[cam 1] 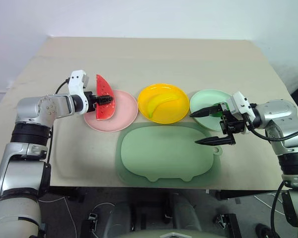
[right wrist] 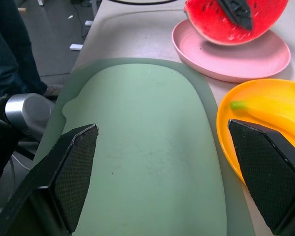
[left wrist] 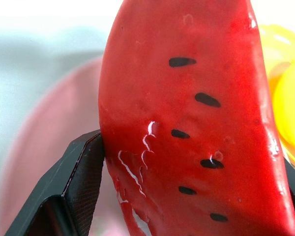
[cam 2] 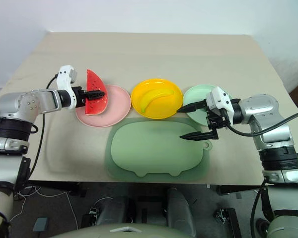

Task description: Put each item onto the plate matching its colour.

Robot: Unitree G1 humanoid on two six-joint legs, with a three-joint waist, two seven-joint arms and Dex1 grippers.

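The left hand (cam 1: 103, 99) is clamped on the watermelon wedge (cam 1: 105, 97), one black finger on each flat side, and holds it on edge with the curved rind away from that hand and a red, seeded face turned toward the near side of the bench. The wedge hangs over the near-left part of the pink plate (cam 1: 120, 119); whether its rind touches the plate cannot be told. In the left wrist view the wedge (left wrist: 191, 123) stands close before the camera between the two fingers (left wrist: 83, 182), with the pink plate blurred behind it. Just beyond the wedge, toward the right hand, lies the yellow-orange plate (cam 1: 150, 92) with the banana (cam 1: 164, 101) lying in it, curved and resting flat. The right hand (cam 1: 208, 126) hangs with its two fingers spread wide apart and nothing between them, pointing across toward the left hand. Its upper finger reaches over the near edge of the mint green plate (cam 1: 203, 99), and its lower finger lies over the corner of the large pale-green mat (cam 1: 164, 153). A small dark-green patch shows on the mint plate just behind that hand, too hidden to identify. In the right wrist view the mat (right wrist: 142, 157) spreads between the open fingers (right wrist: 76, 169), the banana (right wrist: 270, 110) sits just beside one finger, and the wedge and pink plate (right wrist: 236, 61) lie beyond.
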